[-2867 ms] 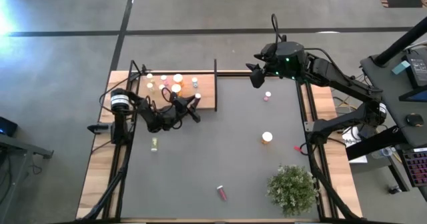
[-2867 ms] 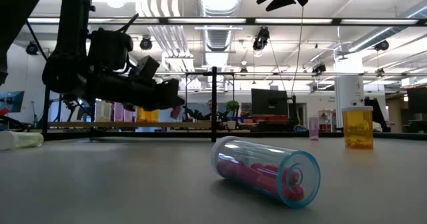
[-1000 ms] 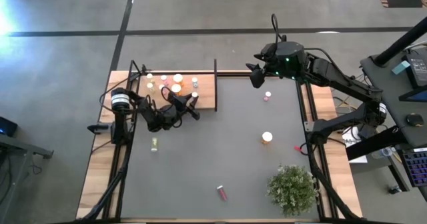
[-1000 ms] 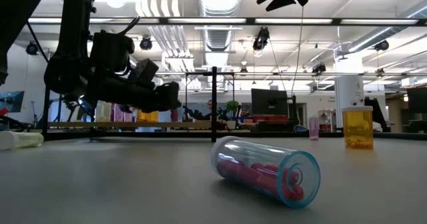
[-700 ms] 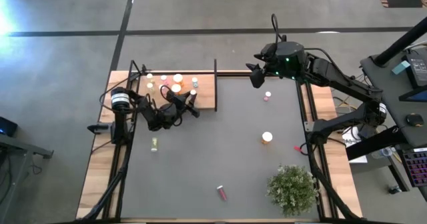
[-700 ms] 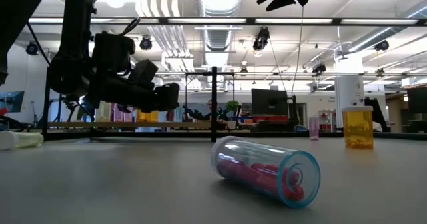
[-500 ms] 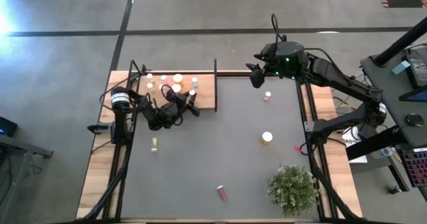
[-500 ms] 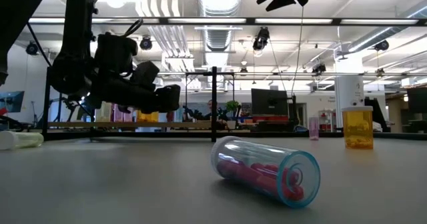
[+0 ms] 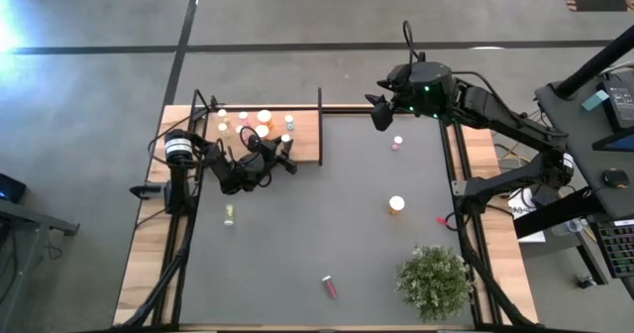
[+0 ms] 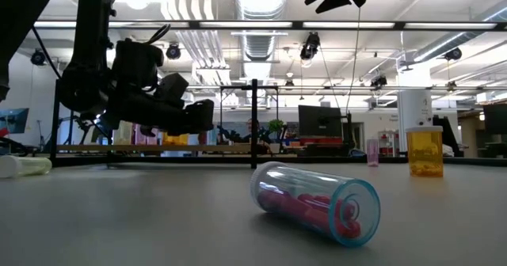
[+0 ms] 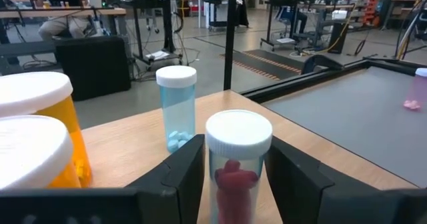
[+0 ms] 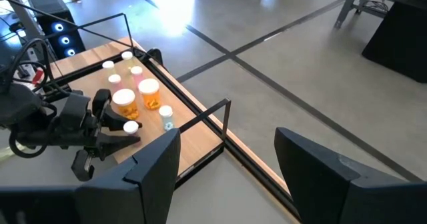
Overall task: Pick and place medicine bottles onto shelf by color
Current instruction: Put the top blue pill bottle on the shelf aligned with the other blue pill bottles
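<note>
The left gripper (image 11: 235, 167) straddles an upright red bottle (image 11: 237, 164) on the shelf (image 11: 143, 151), cap up, its fingers slightly apart from it. The right gripper (image 9: 377, 113) hovers wide, empty.

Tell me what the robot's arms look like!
Both arms are black, built from chunky jointed links with thin black cables looped along them. The left arm has a silver-white ring near its base. The right arm has a round head with small green lights. Each ends in two flat, dark fingers, as on the left gripper and right gripper.
</note>
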